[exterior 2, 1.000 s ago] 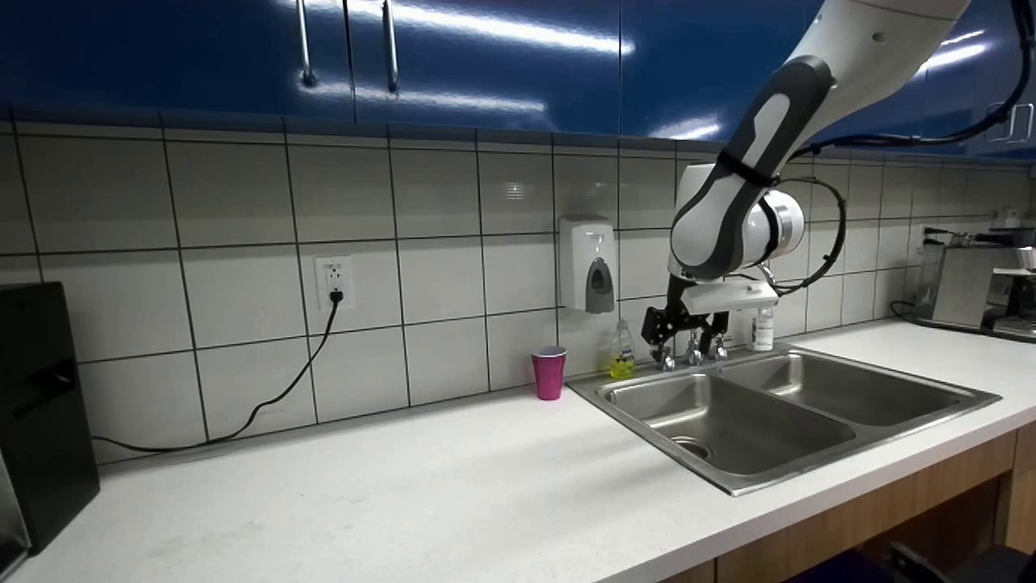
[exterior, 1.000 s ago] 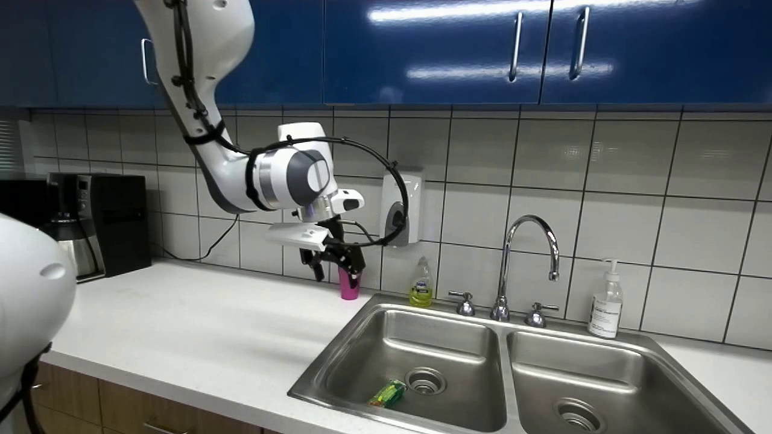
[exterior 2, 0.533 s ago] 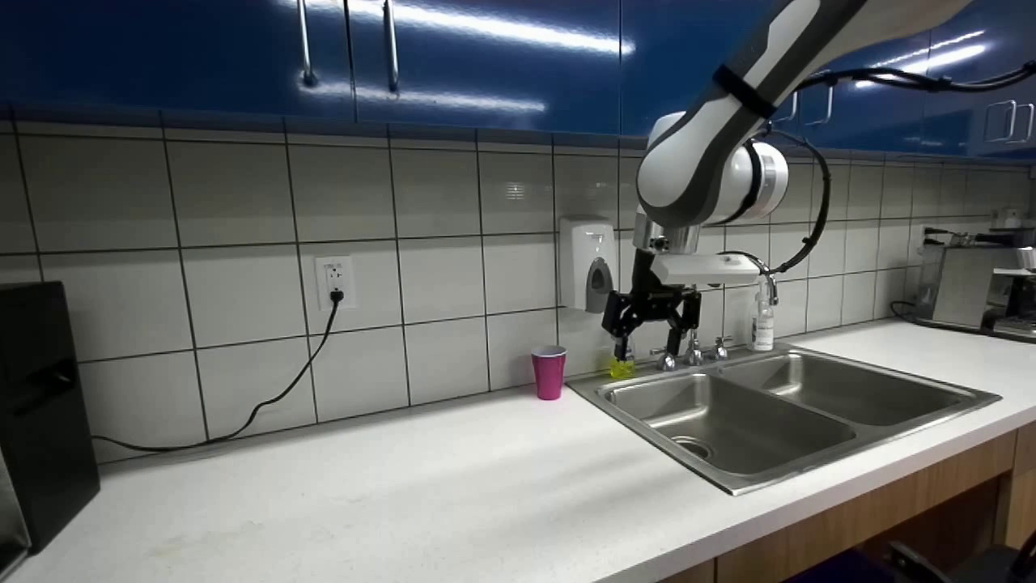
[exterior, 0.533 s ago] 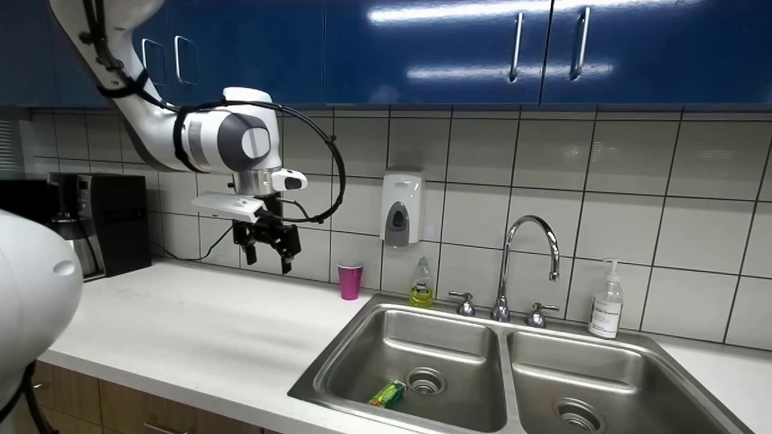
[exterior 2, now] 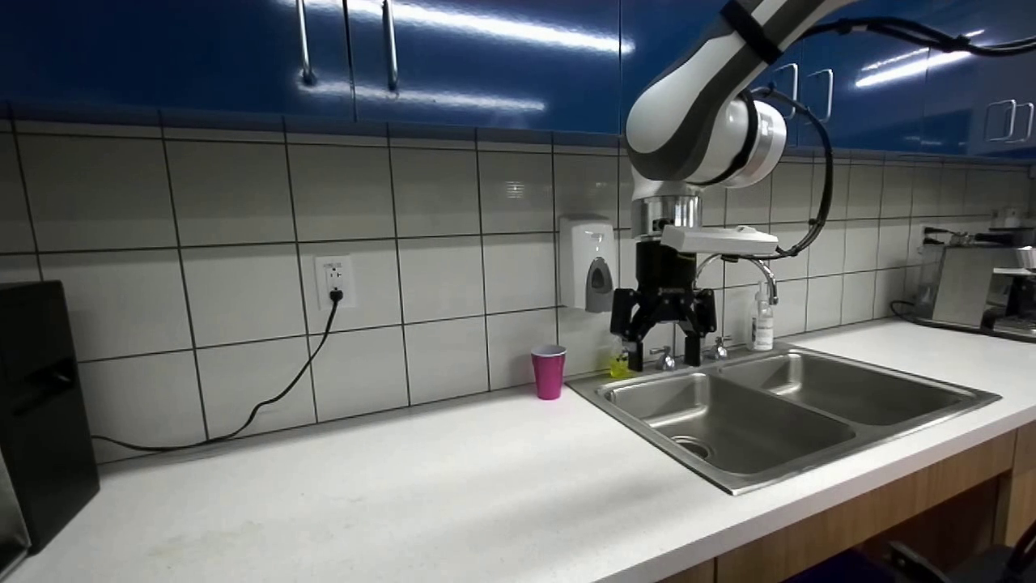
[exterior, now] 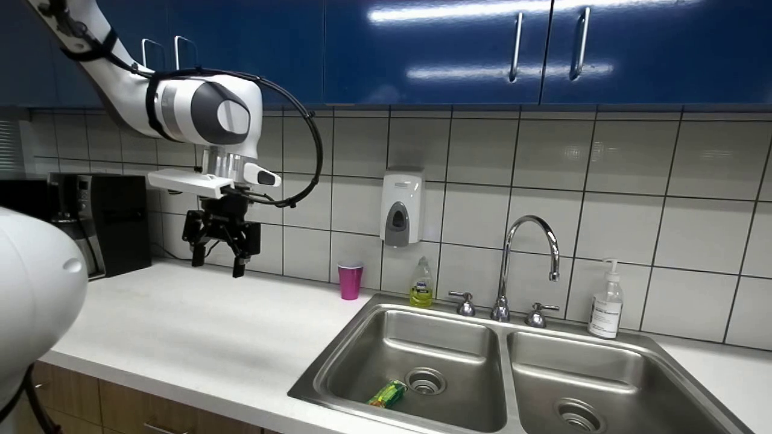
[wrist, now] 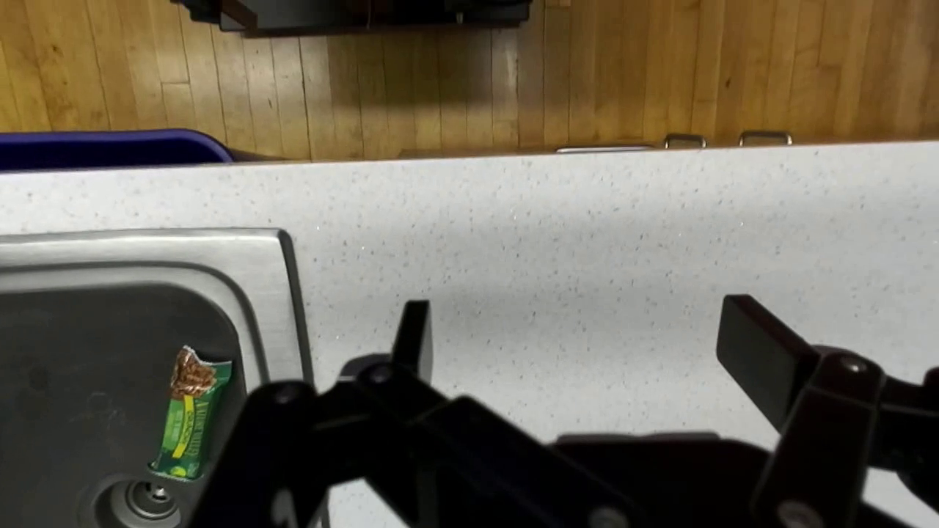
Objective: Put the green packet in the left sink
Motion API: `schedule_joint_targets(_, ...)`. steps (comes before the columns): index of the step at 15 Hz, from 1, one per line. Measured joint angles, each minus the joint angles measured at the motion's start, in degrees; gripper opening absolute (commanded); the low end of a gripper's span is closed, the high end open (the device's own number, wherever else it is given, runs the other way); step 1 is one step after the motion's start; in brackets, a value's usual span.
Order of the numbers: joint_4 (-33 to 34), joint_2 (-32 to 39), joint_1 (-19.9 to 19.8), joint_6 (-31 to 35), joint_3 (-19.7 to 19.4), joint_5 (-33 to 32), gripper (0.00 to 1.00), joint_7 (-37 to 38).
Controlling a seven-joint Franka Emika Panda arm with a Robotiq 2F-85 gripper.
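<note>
I judge the placing done, nothing left to carry: the slim green packet with a yellow stripe lies in the rectangular steel left sink. My black jointed fingers are spread, holding nothing — since the earlier frame they've drawn farther off over the speckled white counter; the packet hasn't shifted.

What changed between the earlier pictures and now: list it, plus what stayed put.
The open gripper moved leftward in an exterior view, away from the left sink, and straightened from a tilt. Nothing was gripped or released. The packet in that sink and the cup stayed put.
</note>
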Motion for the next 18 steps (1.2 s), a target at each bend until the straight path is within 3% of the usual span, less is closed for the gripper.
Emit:
schedule_joint_targets(5, 0.6, -1.3, 0.3, -2.6, 1.3, 0.0, 1.00, -2.5)
schedule_joint_targets(18, 0.9, -4.7, 3.9, -2.0, 5.3, -0.8, 1.00, -8.8)
